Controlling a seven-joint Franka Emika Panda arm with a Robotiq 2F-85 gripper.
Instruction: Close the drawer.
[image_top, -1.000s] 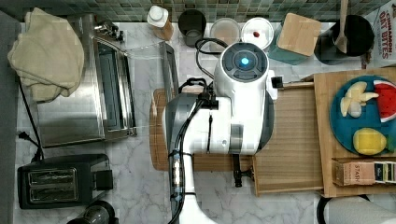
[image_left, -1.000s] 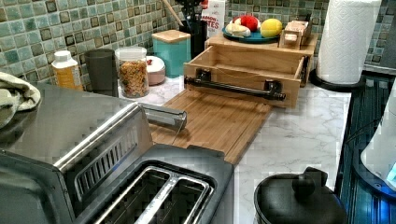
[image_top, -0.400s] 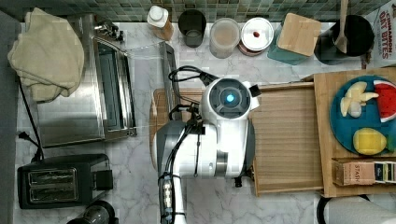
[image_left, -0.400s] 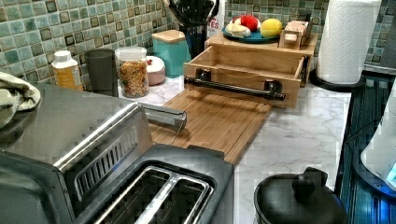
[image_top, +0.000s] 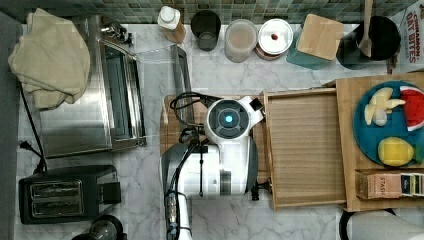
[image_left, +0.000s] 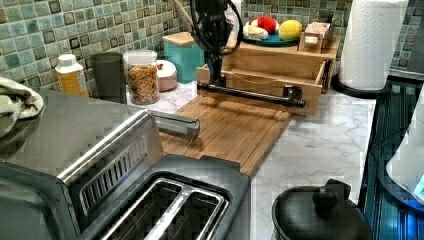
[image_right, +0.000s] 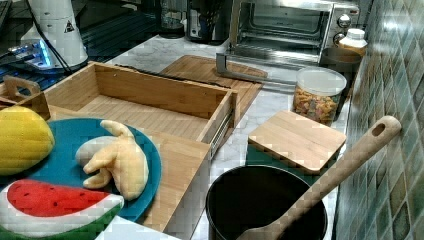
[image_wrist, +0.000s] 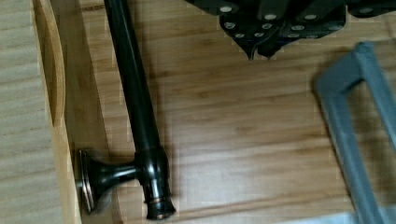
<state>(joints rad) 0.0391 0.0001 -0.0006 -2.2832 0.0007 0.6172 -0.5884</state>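
The drawer stands pulled out from under the wooden stand that carries the blue plate of toy fruit — in the top view it reaches toward the top view's left, its ribbed floor bare. Its long black bar handle runs along the front on two posts, hanging over the bamboo cutting board on the marble surface.

The arm sits over the board, just beside the drawer front. In the left view the end effector hangs straight down with its tip at the handle, near the end toward the left view's left. In the wrist view its fingertips are drawn together, clenched on nothing, with bare board between them and the handle. One post and its round base sit against the drawer front.

Writing is scarce. A box at the top view's upper right reads "CINNAMON OAT BITES", and the small carton on the stand beside the plate shows "STASH". A warning triangle marks the white robot base in the right view.

Along the tiled wall stand a cereal jar, a dark cup and a teal canister with a wooden lid. The toaster oven's glass door lies open over the board's far edge.
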